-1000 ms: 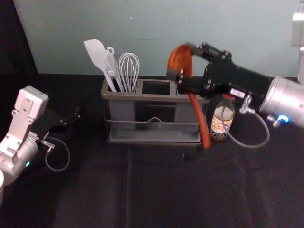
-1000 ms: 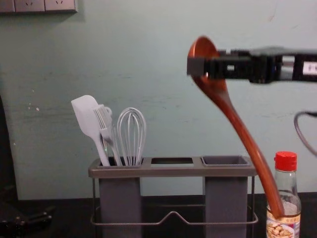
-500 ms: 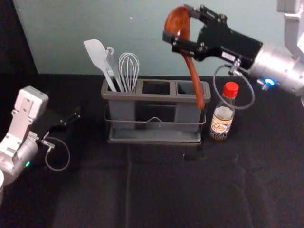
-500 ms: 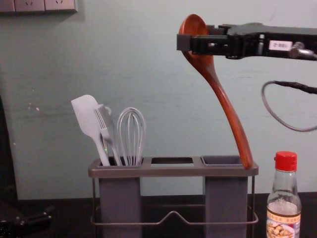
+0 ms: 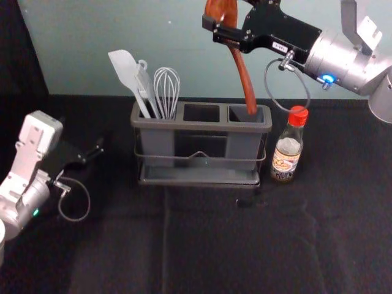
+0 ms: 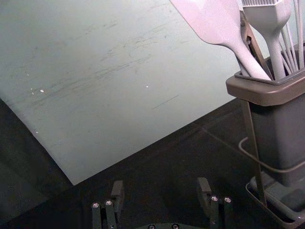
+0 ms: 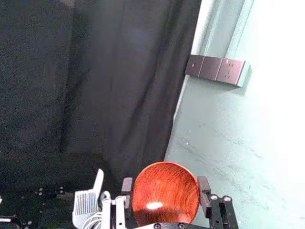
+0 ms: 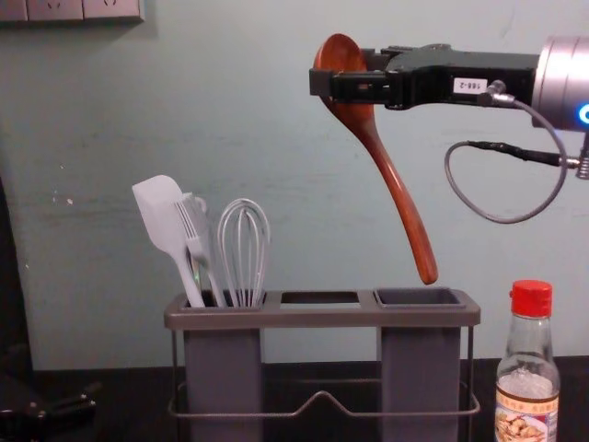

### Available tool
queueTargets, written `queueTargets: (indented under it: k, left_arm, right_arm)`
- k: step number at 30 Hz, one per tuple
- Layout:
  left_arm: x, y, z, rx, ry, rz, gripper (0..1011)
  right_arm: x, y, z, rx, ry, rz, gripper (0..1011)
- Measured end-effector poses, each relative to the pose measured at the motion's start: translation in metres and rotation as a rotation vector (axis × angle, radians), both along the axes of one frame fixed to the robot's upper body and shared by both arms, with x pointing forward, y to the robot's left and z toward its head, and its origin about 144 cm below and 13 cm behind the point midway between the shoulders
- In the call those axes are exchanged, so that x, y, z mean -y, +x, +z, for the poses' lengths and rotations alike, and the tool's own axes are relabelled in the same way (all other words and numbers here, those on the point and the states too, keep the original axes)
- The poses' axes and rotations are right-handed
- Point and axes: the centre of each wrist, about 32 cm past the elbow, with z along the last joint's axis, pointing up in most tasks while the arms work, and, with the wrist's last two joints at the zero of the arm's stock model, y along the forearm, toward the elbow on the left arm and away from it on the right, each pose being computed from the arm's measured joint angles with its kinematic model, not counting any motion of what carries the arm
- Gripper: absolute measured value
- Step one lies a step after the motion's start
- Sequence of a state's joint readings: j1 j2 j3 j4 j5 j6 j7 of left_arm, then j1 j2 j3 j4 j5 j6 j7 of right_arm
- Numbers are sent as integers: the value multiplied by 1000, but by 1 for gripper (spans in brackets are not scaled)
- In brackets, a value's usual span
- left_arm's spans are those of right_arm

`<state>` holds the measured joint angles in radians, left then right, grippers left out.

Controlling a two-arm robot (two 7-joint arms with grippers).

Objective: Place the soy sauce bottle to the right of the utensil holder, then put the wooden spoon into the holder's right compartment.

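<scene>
The right hand point(image 8: 342, 74) is up in front of the pale grey-green wall point(image 8: 184, 101), above and behind the holder's right part in the head view, and it is clenched on the long, reddish-brown wooden spoon point(image 8: 391, 175). The spoon's rounded bowl point(image 7: 164, 191) sits between its two fingers, one against each side, with the glossy hollow facing the wrist camera. From that grip the handle hangs down at a slant, out toward the robot's right, so most of the spoon lies below the hand. The handle's tip is just above the opening of the right compartment point(image 8: 421, 368) of the grey plastic utensil holder point(image 8: 322, 318) with its wire frame, and apart from the rim. The clear glass soy sauce bottle with a red cap and a printed label point(image 8: 526, 387) stands upright on the black-covered bench point(image 5: 214, 245), just beside the holder on its right, well below the right hand. In the holder's left compartment stand a pale spatula point(image 8: 161, 216), a pale brush with a ribbed head point(image 8: 195, 226) and a wire whisk point(image 8: 244, 239) (the spatula leans outward, away from the whisk). The left hand point(image 5: 92, 152) is low at the robot's left, apart from the holder, and is released: the left wrist view shows its two fingers spread wide.
</scene>
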<state>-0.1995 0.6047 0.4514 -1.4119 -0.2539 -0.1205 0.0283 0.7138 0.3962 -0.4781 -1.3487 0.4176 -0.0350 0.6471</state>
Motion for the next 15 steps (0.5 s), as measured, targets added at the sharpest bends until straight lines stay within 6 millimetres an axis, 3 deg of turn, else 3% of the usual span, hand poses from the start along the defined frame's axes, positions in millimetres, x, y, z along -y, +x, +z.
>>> queueTargets:
  k: [15]
  left_arm:
    - [0, 0, 0, 0, 0, 0, 1005]
  right_arm:
    - [-3, 12, -15, -4, 8, 0, 836]
